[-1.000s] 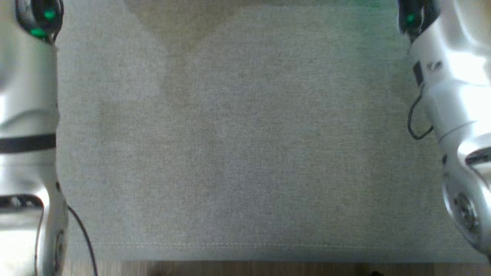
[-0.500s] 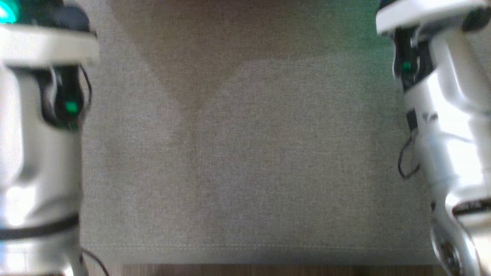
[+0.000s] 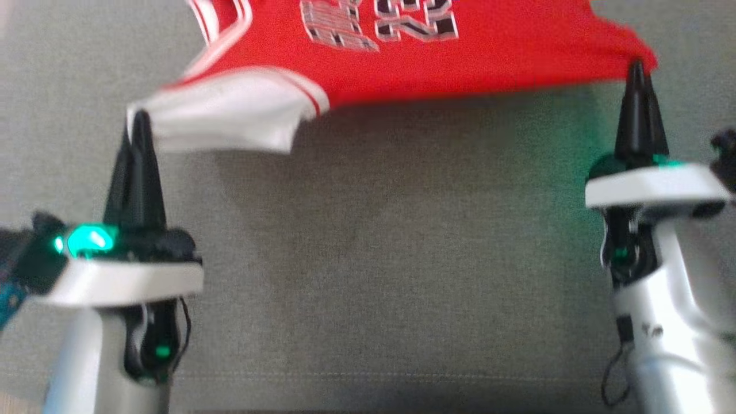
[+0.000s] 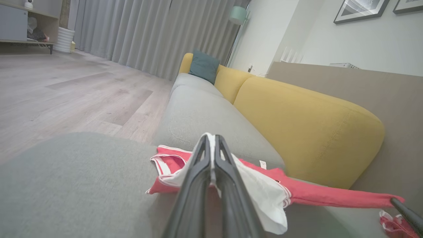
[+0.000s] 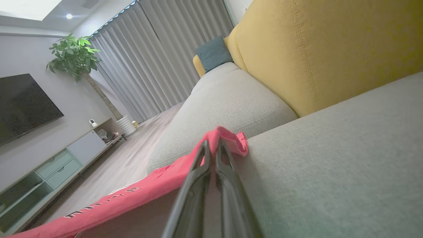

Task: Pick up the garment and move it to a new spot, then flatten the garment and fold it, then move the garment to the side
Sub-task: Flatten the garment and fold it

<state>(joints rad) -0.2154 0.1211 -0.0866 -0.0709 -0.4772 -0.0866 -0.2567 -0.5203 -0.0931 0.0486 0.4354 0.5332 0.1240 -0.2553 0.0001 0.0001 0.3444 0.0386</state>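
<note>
The garment [image 3: 437,63] is a red jersey with white trim and printed numbers, held stretched across the top of the head view above the grey sofa seat [image 3: 391,247]. My left gripper [image 3: 137,123] is shut on its white-edged corner, fingers pointing up the view. My right gripper [image 3: 636,69] is shut on the red corner at the far right. In the left wrist view the left gripper [image 4: 211,138] pinches white and red cloth [image 4: 264,188]. In the right wrist view the right gripper [image 5: 213,143] pinches a red fold of the garment [image 5: 148,188], which trails off to the lower left.
A yellow backrest [image 4: 307,122] runs along the far side of the seat, with a teal cushion [image 4: 203,66] at its far end. Wooden floor [image 4: 66,92] lies beyond the seat's front edge. A TV cabinet [image 5: 59,162] and a potted plant [image 5: 74,56] stand across the room.
The whole head view has shifted, so the camera moved. Earlier it held pale forearms over bare grey cushion; now both grippers and the red garment are in it.
</note>
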